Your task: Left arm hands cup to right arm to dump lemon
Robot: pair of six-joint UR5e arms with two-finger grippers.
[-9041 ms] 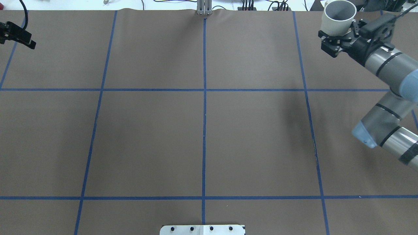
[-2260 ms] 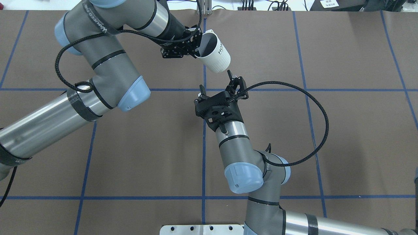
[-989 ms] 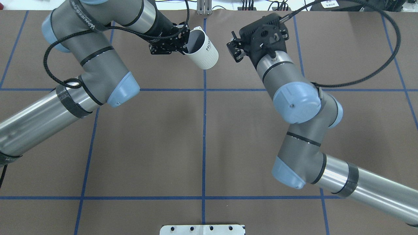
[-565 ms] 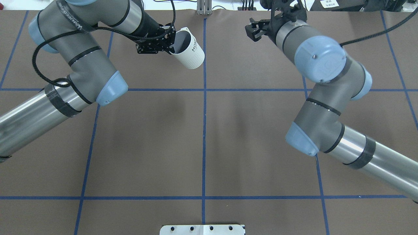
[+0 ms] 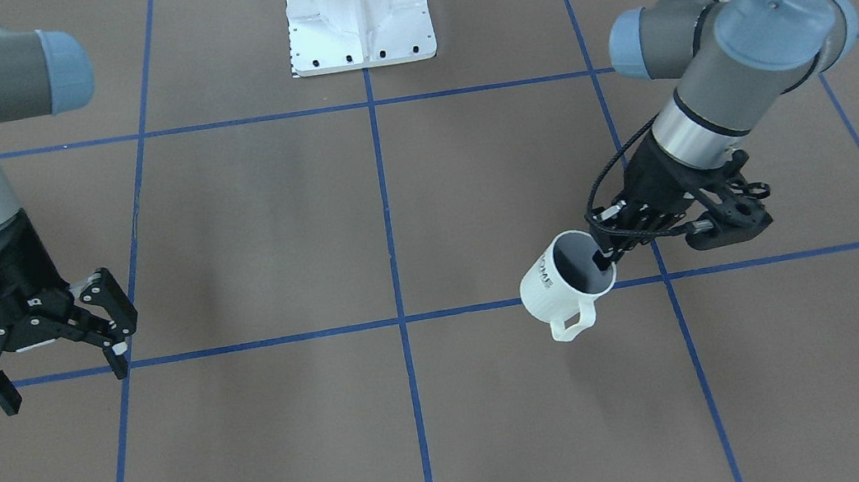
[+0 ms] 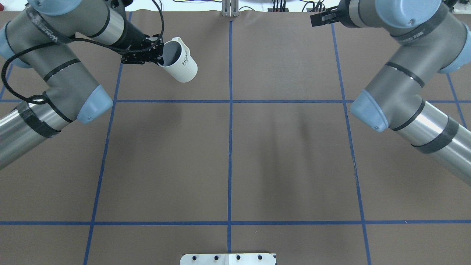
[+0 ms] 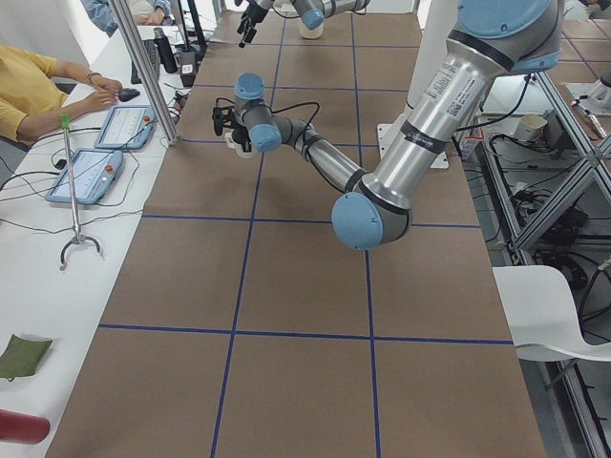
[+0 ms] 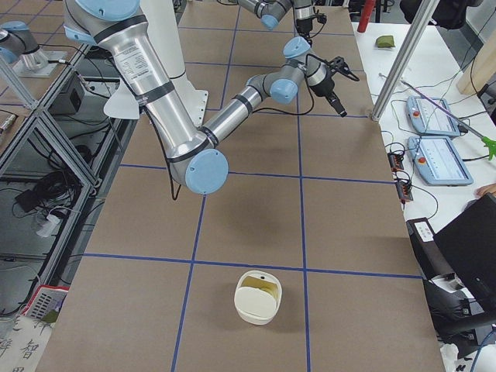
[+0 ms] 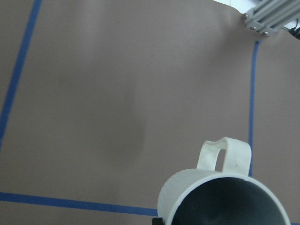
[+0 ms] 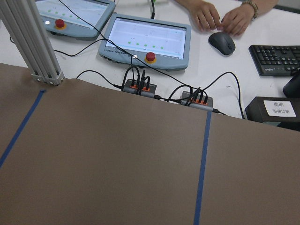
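Note:
The cup, a white smooth mug marked "HOME", hangs tilted above the table's far left part. My left gripper is shut on its rim, one finger inside the grey interior. In the front-facing view the cup has its handle pointing down, with the left gripper behind it. The left wrist view shows the cup from above, and no lemon is visible inside. My right gripper is open and holds nothing, far from the cup. It reaches the far right table edge.
A cream round container sits on the table at the right end. The white robot base is at the near edge. Beyond the far edge are an aluminium post, tablets, cables and a person's hands.
The left arm has carried the cup further left. The right arm has swung right and toward the far edge, so the two grippers are further apart.

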